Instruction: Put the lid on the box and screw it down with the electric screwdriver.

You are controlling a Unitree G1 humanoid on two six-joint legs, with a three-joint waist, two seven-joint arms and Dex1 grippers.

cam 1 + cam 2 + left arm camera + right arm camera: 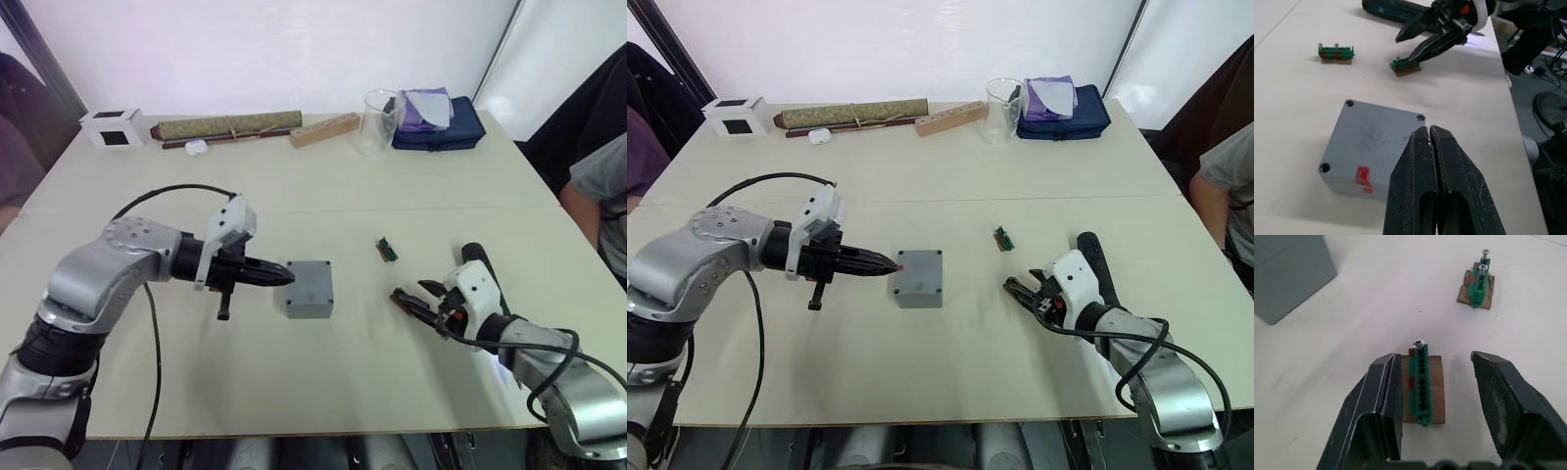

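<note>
Looking down from the head camera, the grey box (310,288) sits mid-table with its lid (1376,139) already on top. The left gripper (284,275) points at the box's left side, fingertips touching or nearly so. The right gripper (407,299) rests low on the table to the right, beside a small green screw holder (388,250). From the left wrist, that gripper's fingers (1420,166) are pressed together, empty, over the lid's edge near a red mark (1363,174); the electric screwdriver (1396,9) lies behind the other gripper. From the right wrist, the fingers (1383,401) spread apart around a second green holder (1421,387).
</note>
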